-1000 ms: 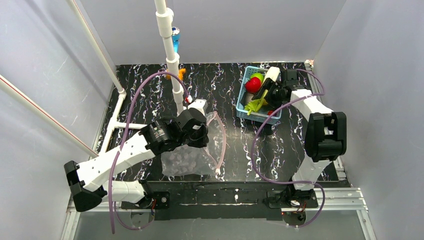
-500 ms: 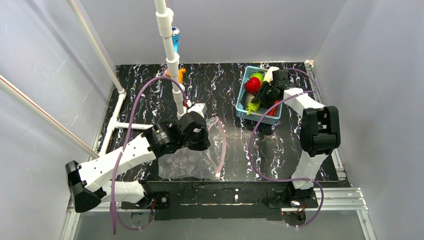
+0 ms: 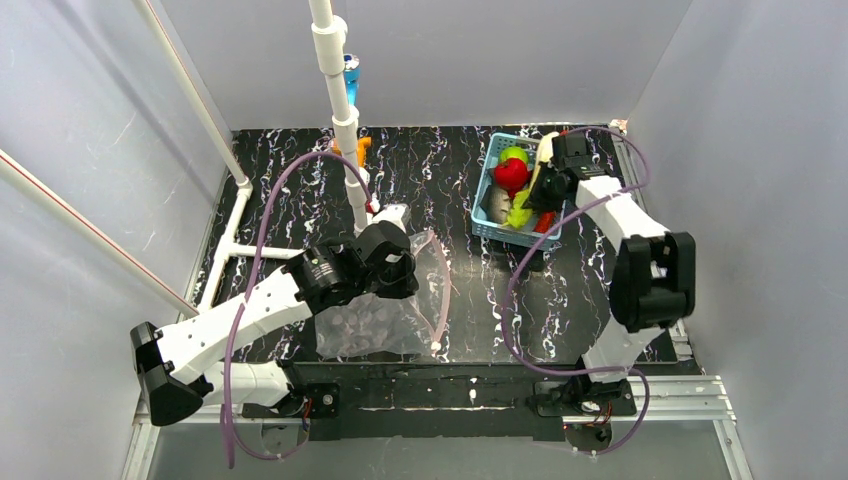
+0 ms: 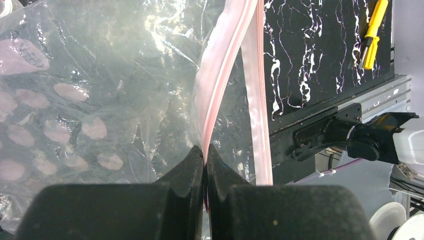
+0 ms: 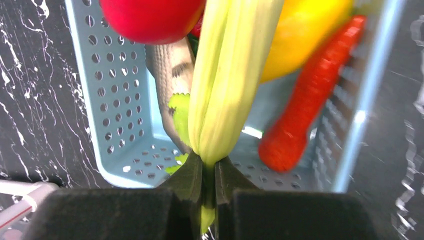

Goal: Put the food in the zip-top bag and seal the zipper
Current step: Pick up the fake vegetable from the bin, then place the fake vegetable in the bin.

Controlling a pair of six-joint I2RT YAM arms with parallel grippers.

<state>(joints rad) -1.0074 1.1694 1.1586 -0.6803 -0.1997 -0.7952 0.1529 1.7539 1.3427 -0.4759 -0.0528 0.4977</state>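
Overhead view of a black marbled tabletop [image 3: 430, 170] with two robot arms reaching in from 6 o'clock. The task is at an early stage. A clear zip-top bag [image 3: 375, 325] with pale pink dots lies floppy at about 7 o'clock on the tabletop, and no food shows inside it. Its zipper [image 4: 220, 65], a pale pink strip along the mouth, is unsealed, with the two sides parted.

All the food in view sits in a light-blue basket [image 5: 100, 90] at about 1 o'clock, well apart from the bag: a red tomato [image 5: 150, 17], a yellow fruit [image 5: 300, 35], a red chilli [image 5: 300, 115] and a long white-green leek [image 5: 227, 75]. Every piece has yet to go into the bag, and the zipper has yet to be pressed closed.

The left pincer [image 4: 205, 165] is at the bag's 3 o'clock side, its fingers pinched tight together on one side of the zipper, holding the mouth up.

The right pincer [image 5: 208, 185] reaches into the basket. Its fingers are narrowed to a slim gap, clamped on the green leafy end of the leek, which stretches away toward 12 o'clock in the wrist view. The leek looks like the first piece to be carried across.
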